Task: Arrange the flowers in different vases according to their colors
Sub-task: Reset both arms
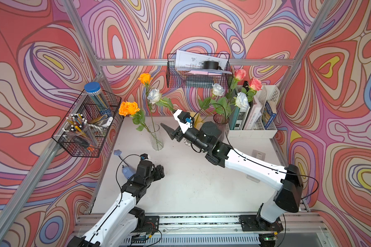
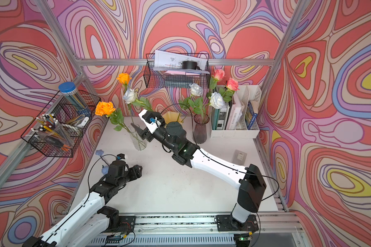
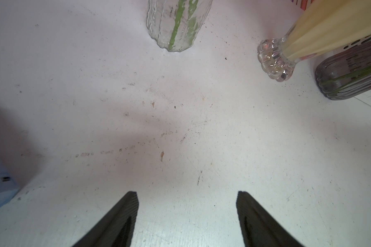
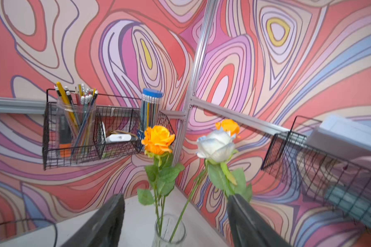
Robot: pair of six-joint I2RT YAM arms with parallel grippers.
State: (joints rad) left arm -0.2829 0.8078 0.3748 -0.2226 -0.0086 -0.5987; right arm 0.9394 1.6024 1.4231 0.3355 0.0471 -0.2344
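Sorting looked all but done, I'd guess; right hand gaped empty, clear vase just ahead of it holding two orange roses; left hand was open, empty too.

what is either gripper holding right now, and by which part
Nothing is held. The left gripper is open over the table; the right gripper is open by the clear vase.
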